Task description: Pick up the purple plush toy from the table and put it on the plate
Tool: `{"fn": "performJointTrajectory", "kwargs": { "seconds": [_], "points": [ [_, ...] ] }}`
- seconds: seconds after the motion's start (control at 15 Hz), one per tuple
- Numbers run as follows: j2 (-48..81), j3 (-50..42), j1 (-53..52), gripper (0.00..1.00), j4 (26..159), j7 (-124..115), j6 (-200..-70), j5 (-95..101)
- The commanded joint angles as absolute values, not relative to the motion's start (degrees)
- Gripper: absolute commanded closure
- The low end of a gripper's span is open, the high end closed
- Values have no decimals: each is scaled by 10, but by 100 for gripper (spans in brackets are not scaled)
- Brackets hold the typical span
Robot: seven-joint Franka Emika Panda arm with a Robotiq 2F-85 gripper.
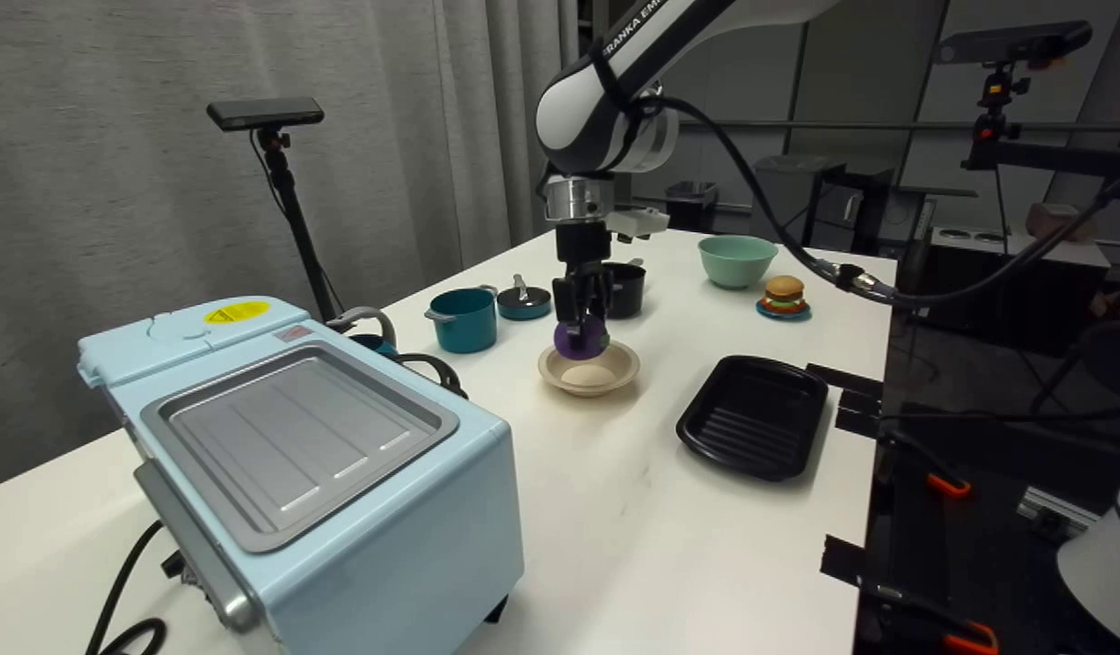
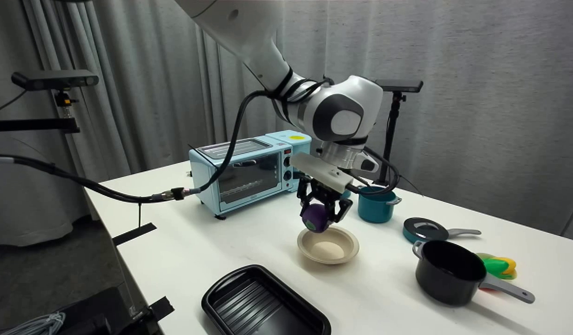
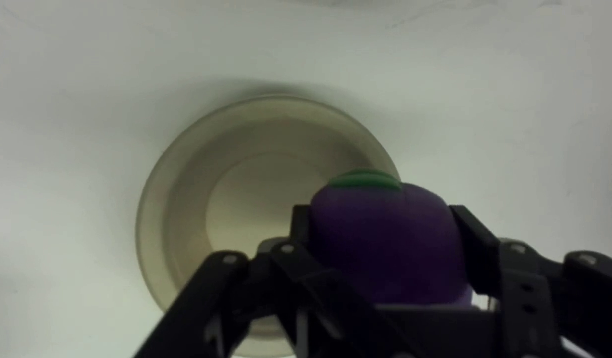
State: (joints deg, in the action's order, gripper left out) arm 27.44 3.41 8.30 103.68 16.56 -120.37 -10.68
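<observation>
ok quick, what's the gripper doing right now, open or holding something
Gripper: closed, holding the purple plush toy over the plate.

In an exterior view, the gripper (image 2: 320,216) is clasping the purple plush toy (image 2: 315,218) well in from the visible edges of the table (image 2: 384,298). The toy is overlapping the rim of the plate (image 2: 329,251) facing the far corner; this angle is not showing whether they are touching. The black tray (image 2: 263,300) is lying near the left edge. The light blue oven (image 2: 251,177) is standing toward the far corner. The teal pot (image 2: 377,209) and lidded pan (image 2: 423,229) are sitting near the far right edge, the black saucepan (image 2: 447,277) standing farther in.
</observation>
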Motion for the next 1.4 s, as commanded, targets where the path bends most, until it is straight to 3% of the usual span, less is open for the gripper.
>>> {"fn": "performJointTrajectory", "kwargs": {
  "seconds": [0.0, 1.33],
  "points": [
    [282, 23, 73, 0, 1021, 150, -1191, -97],
    [275, 28, 78, 0, 1036, 158, -1202, -109]
  ]
}}
